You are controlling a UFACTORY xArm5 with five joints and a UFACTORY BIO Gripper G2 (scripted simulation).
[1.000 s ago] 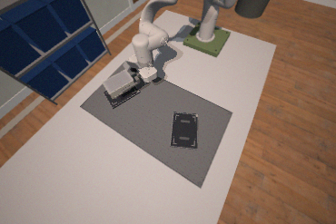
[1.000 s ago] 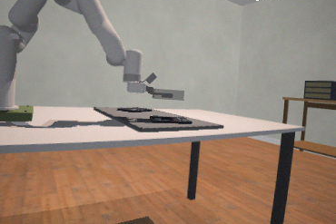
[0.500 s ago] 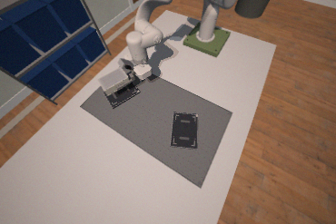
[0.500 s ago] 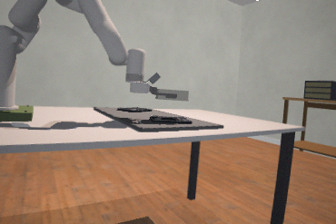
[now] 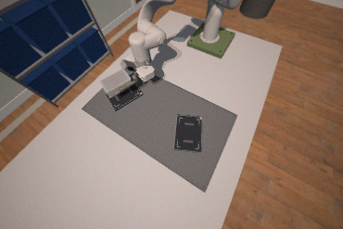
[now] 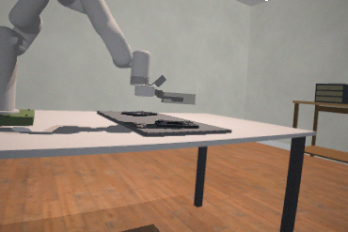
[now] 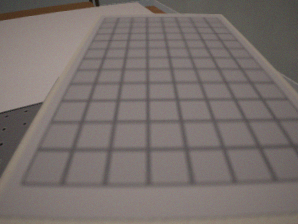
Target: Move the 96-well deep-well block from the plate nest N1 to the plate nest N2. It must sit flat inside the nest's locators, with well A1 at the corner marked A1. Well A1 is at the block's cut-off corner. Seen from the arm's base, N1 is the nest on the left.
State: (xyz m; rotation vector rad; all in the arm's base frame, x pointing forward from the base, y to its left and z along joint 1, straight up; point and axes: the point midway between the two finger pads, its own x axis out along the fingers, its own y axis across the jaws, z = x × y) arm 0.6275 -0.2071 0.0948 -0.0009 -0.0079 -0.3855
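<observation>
The gripper point(image 5: 134, 77) point(image 6: 165, 96) over there is closed on the pale deep-well block point(image 5: 117, 83) point(image 6: 184, 98) point(image 7: 150, 105), which juts out from its fingers on the side away from the arm's base, raised off the surface point(image 5: 65, 157) point(image 6: 263, 126) above nest N2 point(image 5: 117, 106) point(image 6: 176, 124).

A robot arm point(image 5: 158, 1) point(image 6: 105, 24) is shown in smooth, matte pale grey, built of rounded, tube-like links with bulging elbows. Its thick, cylindrical base column point(image 5: 212, 23) point(image 6: 7, 79) is ringed by a pale flange point(image 5: 203, 39) and mounted on a square, olive-green base plate point(image 5: 222, 54) point(image 6: 25, 120), marked with small dark dots near its corners. The cylindrical wrist point(image 5: 138, 44) point(image 6: 141, 65) is edged with a darker grey band point(image 6: 139, 80). Below it, a white, block-shaped gripper housing point(image 5: 146, 72) point(image 6: 144, 91) is fitted with dark grey fingers point(image 6: 159, 94); a small, dark, boxy part point(image 6: 161, 81) is attached alongside.
</observation>
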